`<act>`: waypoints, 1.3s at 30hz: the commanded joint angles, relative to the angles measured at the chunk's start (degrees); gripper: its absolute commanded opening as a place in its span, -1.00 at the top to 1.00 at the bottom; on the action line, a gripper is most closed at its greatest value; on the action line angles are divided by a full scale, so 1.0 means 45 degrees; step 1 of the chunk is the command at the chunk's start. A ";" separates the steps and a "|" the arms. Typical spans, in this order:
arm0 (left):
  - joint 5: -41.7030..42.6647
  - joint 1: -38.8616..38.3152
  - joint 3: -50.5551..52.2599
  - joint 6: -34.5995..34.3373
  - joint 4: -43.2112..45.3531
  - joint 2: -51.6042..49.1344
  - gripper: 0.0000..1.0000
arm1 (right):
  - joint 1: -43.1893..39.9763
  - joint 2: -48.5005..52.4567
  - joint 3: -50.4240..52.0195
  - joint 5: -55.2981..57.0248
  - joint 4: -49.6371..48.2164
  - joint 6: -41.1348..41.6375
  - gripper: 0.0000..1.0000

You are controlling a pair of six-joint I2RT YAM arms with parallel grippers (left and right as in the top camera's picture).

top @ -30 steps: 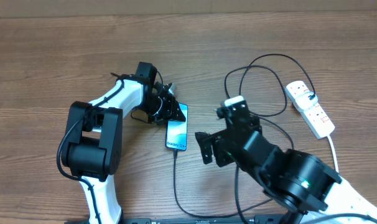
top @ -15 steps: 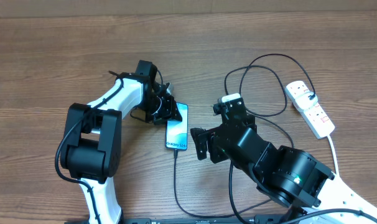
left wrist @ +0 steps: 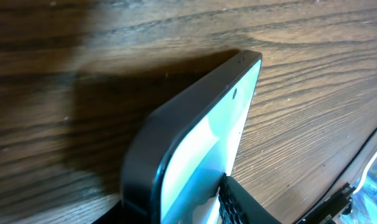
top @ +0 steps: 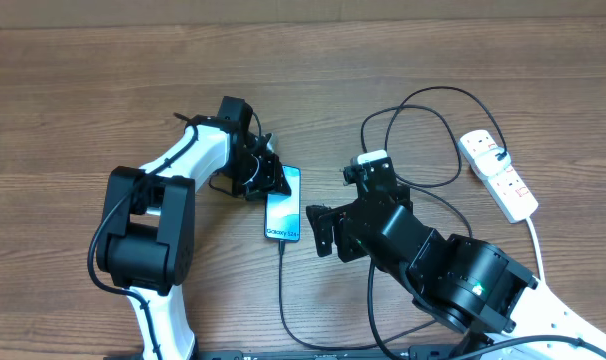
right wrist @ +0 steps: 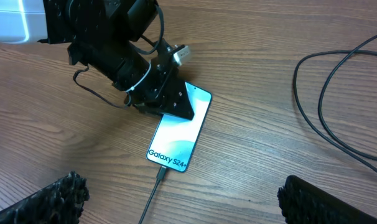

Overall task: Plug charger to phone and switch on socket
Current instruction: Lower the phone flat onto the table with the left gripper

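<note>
The phone [top: 284,214] lies on the wooden table with its cyan screen up and the "Galaxy S24+" strip at its near end. It also shows in the right wrist view [right wrist: 176,140] and the left wrist view [left wrist: 201,149]. The charger's black plug tip [right wrist: 162,173] sits in the phone's near end, and its cable [top: 282,300] runs toward the front edge and loops at the right. My left gripper [top: 266,178] is part open at the phone's far end. My right gripper [top: 325,235] is open and empty, just right of the phone. The socket [top: 498,174] lies at the far right.
Coils of black cable [top: 423,130] lie between the right arm and the white power strip. The strip's white cord [top: 536,245] runs toward the front right. The left arm's body [top: 148,225] stands at the front left.
The right gripper moved a little left toward the phone about a second ago and has held still since. The left gripper stays part open at the phone.
</note>
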State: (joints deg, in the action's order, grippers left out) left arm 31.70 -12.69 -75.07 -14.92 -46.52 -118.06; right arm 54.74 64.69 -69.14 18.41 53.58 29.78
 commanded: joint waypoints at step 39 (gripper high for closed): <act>-0.3337 0.0053 0.0457 -0.0427 -0.0534 -0.0622 0.14 | -0.0053 -0.0073 -0.0209 0.0189 -0.0126 0.0053 -0.99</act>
State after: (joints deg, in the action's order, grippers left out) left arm 28.91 -12.69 -75.37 -15.94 -48.31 -117.51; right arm 54.74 64.66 -69.14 18.44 53.52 29.80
